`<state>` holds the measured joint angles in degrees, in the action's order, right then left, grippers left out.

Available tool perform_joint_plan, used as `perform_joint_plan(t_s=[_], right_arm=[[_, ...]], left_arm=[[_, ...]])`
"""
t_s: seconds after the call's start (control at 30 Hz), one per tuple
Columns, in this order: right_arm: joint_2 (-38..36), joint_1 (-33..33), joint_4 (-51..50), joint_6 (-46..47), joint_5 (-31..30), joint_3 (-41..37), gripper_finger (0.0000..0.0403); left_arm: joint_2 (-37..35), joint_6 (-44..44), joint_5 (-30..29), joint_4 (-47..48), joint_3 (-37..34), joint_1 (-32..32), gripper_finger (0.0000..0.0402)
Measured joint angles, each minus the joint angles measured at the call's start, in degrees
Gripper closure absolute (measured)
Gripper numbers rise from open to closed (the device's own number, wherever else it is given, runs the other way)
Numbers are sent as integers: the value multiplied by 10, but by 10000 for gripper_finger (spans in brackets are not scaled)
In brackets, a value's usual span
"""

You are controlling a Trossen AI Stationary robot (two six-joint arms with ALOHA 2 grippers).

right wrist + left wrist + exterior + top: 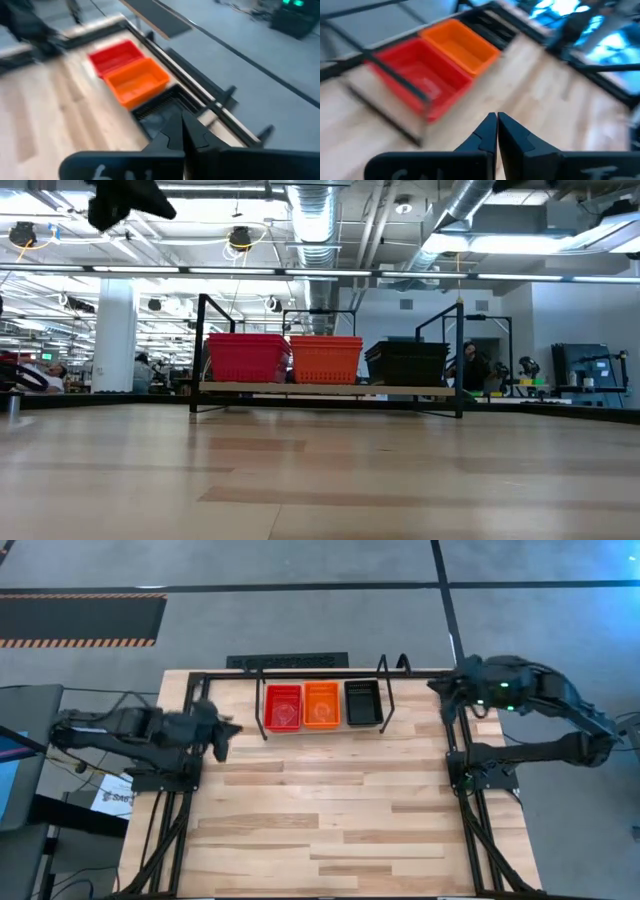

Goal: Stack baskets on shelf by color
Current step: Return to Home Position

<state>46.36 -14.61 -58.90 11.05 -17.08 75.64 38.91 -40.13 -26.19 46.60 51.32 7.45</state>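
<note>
In the high view I am hovering my left jaws at the centre left of the frame, just beside the shelf (385, 690), and my right jaws at the upper right, near its other end. If either arm swings inward, I judge it could clip an upright end loop and shove the shelf along the counter (330, 820), spilling the stacks. The red baskets (283, 707), orange baskets (321, 704) and black baskets (362, 702) are sitting side by side at the upper middle. In the low view the three stacks are standing level on the board. The black one is looking lower than the other two, and an arm's dark blur is hanging at the upper left. In the left wrist view my jaws are pressing closed on nothing, with red and orange at the upper left. In the right wrist view my jaws are likewise closed and empty, with the black baskets just above them.
</note>
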Motion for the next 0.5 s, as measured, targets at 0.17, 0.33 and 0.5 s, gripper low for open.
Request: perform_joint_plan(t_s=[0.17, 0.33, 0.5], right_arm=[[-61, 8, 33, -18, 106, -1, 403], [-158, 40, 160, -27, 217, -62, 403], [-280, 62, 276, -2, 217, -186, 403]], left_arm=[[-64, 6, 1, -181, -146, 60, 401], [-124, 12, 1, -291, -235, 86, 401], [-178, 13, 0, -314, -271, 88, 402]])
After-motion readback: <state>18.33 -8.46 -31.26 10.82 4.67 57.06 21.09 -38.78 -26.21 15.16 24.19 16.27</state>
